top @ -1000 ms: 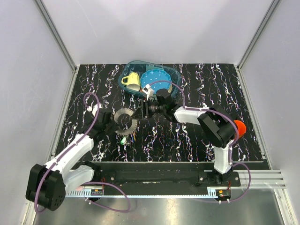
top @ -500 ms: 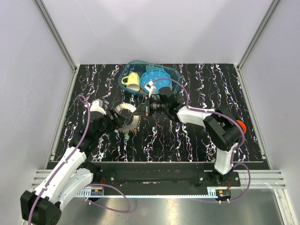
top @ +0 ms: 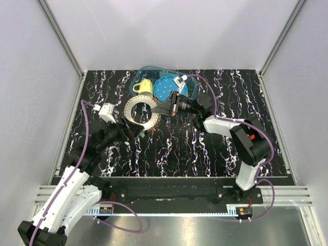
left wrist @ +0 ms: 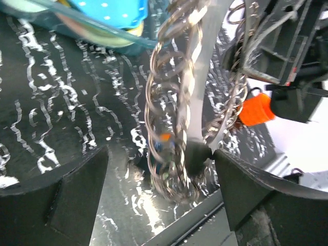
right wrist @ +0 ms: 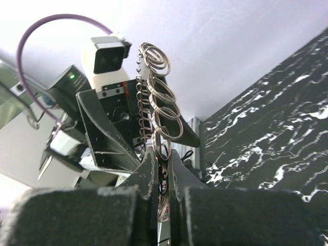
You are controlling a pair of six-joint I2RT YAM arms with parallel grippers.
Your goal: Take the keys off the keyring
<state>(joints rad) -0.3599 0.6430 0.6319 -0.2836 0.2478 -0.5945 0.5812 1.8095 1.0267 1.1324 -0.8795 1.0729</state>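
The right claw (right wrist: 161,160) is pinched tight on the edge of the keyring (top: 140,112), a round fan of small metal loops near the blue tub (top: 191,83). The left claw (left wrist: 160,154) is wide open around the lower part of the keyring, by the green and red keys (top: 141,135).

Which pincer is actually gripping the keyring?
The right pincer, shut on the keyring; the left pincer stands open, its fingers spread wide.

Speckled grey keyring (top: 141,113) — tiny bright keys (top: 145,134) at near edge
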